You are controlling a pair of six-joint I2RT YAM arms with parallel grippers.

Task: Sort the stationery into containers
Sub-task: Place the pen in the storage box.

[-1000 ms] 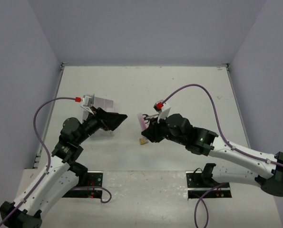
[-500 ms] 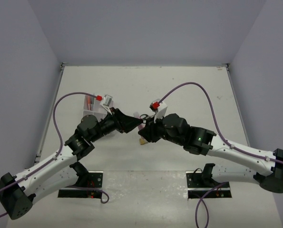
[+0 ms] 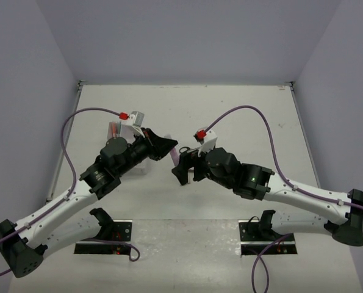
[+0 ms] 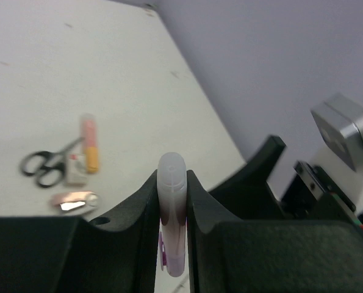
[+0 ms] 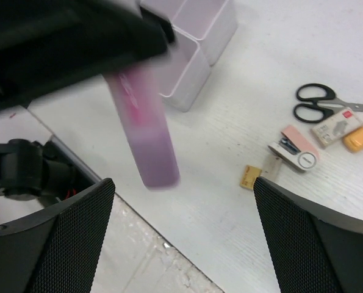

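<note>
Lilac bar [image 4: 172,244] hangs in the air over the middle of the table [image 3: 242,110], clamped between the fingers of the left gripper [image 4: 172,183]. The right gripper [image 5: 182,195] straddles it with jaws spread wide, gripping nothing. I read this as an arm-to-arm hand-over. In the right wrist view a tan eraser [image 5: 250,176] lies at 3 o'clock from the bar's free end. Black scissors [image 5: 315,102] lie further off at 2 o'clock, and the clear organiser box [image 5: 193,43] stands beyond at about 12 o'clock. Next, I judge, the right arm must back clear. The left arm can then carry the bar over the box and lower it into a compartment.
</note>
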